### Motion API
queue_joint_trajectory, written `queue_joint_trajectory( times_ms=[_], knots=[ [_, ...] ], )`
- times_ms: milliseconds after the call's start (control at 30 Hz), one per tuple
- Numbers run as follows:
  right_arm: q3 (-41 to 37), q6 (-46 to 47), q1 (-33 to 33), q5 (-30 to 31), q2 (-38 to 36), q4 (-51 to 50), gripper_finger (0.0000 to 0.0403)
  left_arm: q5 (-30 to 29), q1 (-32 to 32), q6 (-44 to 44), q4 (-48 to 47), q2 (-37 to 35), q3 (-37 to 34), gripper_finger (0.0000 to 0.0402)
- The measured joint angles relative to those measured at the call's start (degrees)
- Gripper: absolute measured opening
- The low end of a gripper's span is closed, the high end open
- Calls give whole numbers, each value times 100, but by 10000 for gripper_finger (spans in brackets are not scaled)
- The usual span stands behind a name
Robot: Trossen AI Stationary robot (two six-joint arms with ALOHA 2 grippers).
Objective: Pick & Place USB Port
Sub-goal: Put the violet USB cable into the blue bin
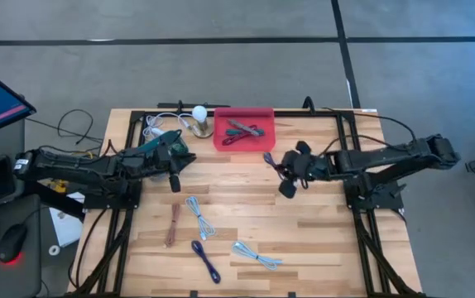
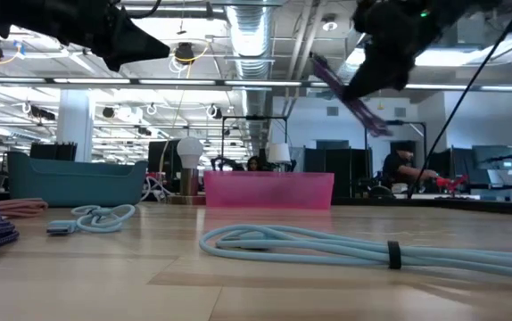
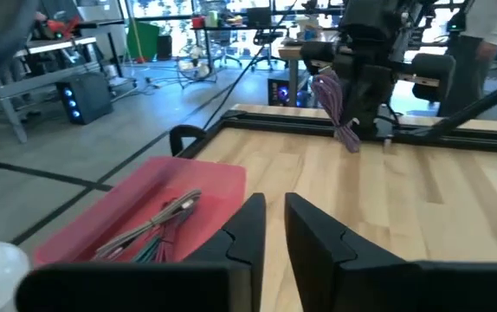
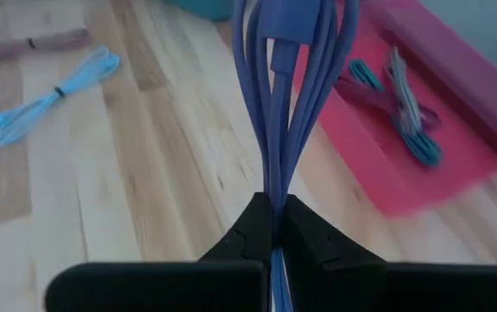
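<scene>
The right pincer [image 1: 287,175] hangs above the pale wooden bench [image 1: 320,240], its two dark fingers [image 4: 305,230] pressed together on a bundled purple USB cable [image 4: 285,95], whose loops run straight out from between the fingertips. In the low view the cable [image 2: 350,94] slants clear of the bench top, well above it. Just beyond this pincer, towards the bench's far edge, sits the shallow pink plastic tray [image 1: 264,141]; it holds a dark red cable, a teal-green one and a grey one.

The left pincer [image 3: 273,221] hovers beside the tray's other side, its fingers slightly parted with a narrow gap between them and nothing in it. Past it, near the far edge, stands a white round bulb on a brass base [image 1: 199,118].

Nearer the front edge, well apart from both pincers, lie four more bundled cables: a brown one [image 1: 173,225], a light blue one [image 1: 200,217], a dark blue one [image 1: 205,260] and another light blue one [image 1: 256,255].
</scene>
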Motion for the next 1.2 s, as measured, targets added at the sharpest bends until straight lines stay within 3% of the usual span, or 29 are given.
queue_joint_trajectory(
  times_ms=[567,867,1000,1200],
  knots=[
    [144,-906,-696,-1360,1338,2781,0,1,41,-170,1,2,-1,136],
    [1471,-1566,-729,-1414,2491,3067,0,3,36,-274,3,0,-1,163],
    [2114,-1726,-805,-1767,3132,3047,0,3,38,-325,4,0,-1,164],
    [2638,-1771,-1030,-1900,3733,3031,0,284,36,-497,3,0,-1,165]
  ],
)
